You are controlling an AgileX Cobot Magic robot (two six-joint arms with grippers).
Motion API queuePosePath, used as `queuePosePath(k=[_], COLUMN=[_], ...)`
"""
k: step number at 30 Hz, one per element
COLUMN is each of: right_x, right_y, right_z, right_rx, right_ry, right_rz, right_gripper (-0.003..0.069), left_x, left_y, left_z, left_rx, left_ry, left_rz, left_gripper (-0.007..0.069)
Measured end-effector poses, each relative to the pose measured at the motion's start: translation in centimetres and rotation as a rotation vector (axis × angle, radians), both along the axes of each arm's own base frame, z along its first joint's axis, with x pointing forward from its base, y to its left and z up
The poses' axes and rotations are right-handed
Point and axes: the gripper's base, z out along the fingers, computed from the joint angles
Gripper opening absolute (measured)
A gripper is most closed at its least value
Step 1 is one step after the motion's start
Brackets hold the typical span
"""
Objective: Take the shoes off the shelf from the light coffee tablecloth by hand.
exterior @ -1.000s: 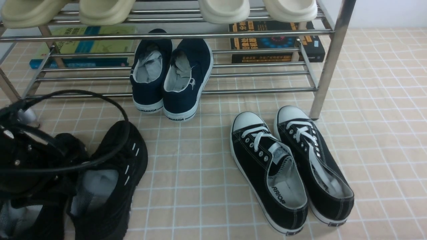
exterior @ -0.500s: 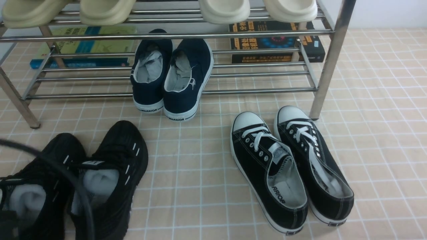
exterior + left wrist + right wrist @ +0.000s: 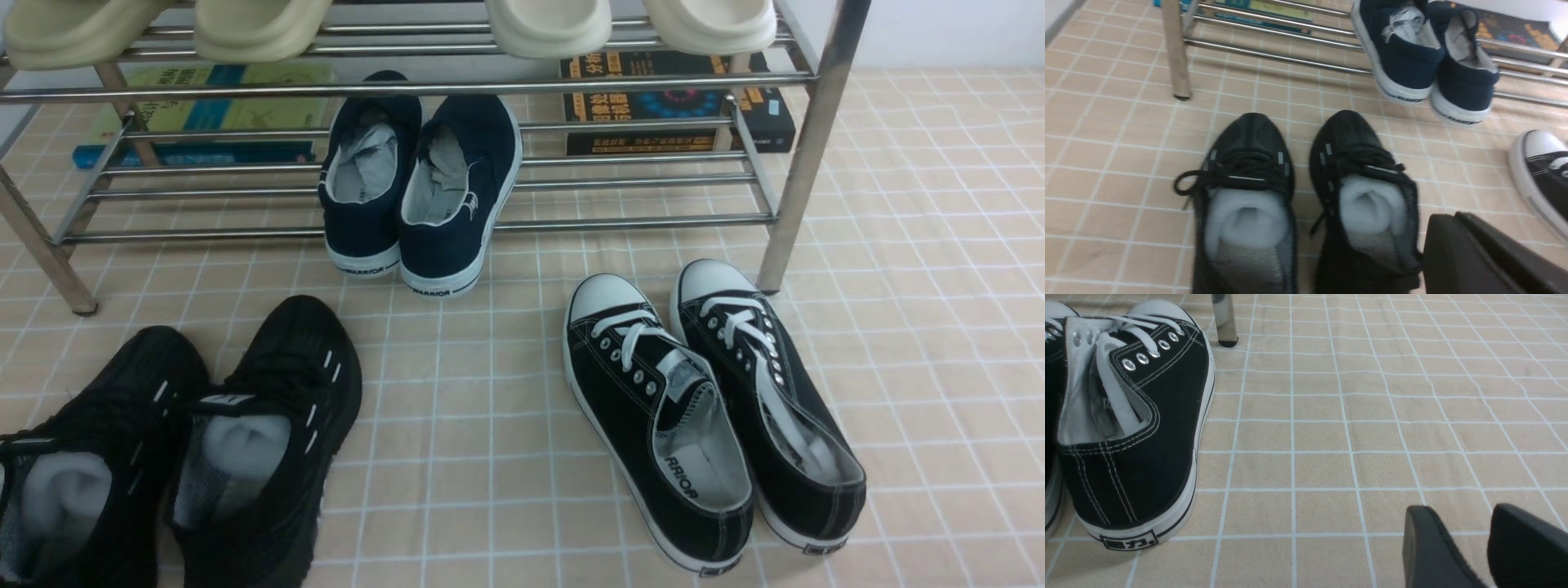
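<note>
Shoes [image 3: 171, 449] are parked at seven o'clock on the light coffee tablecloth [image 3: 490, 408], toes toward twelve, nearest the left gripper [image 3: 1486, 253], whose jaws are shut; the right gripper [image 3: 1484, 543] is held narrowly parted.

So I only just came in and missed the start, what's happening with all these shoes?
A two-armed robot is handling shoes in front of the silver shelf. The black mesh sneakers sit side by side on the checked tablecloth in front of it, held by nothing. The left gripper hangs just beside them; the right gripper hovers open over bare cloth near the black canvas lace-ups. Navy slip-ons remain on the lower tier.
</note>
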Motion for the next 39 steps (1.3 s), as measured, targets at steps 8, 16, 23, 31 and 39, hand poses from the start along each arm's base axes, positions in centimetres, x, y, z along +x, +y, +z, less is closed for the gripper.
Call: queuePosePath(k=[8,16,23,31,39], right_x=[0.0,0.0,0.0,0.0,0.0], right_y=[0.0,0.0,0.0,0.0,0.0], right_z=[0.0,0.0,0.0,0.0,0.0], right_rx=[0.000,0.000,0.000,0.000,0.000], right_ry=[0.000,0.000,0.000,0.000,0.000], right_rz=[0.000,0.000,0.000,0.000,0.000], right_gripper=[0.0240,0.0240,0.0240,0.0240,0.0240], left_x=[0.4,2.5,2.5,2.3,2.3], left_y=[0.3,0.3,0.3,0.4,0.0], left_z=[-0.5,-5.8,-11.8,-12.6,-12.6], left_rx=[0.051,0.060,0.067,0.093,0.128], left_ry=[-0.015,-0.042,-0.016,-0.028,-0.030], left_rz=[0.024,0.024,0.022,0.015,-0.065], left_gripper=[0.0009,0.0016,0.0019,0.0022,0.0031])
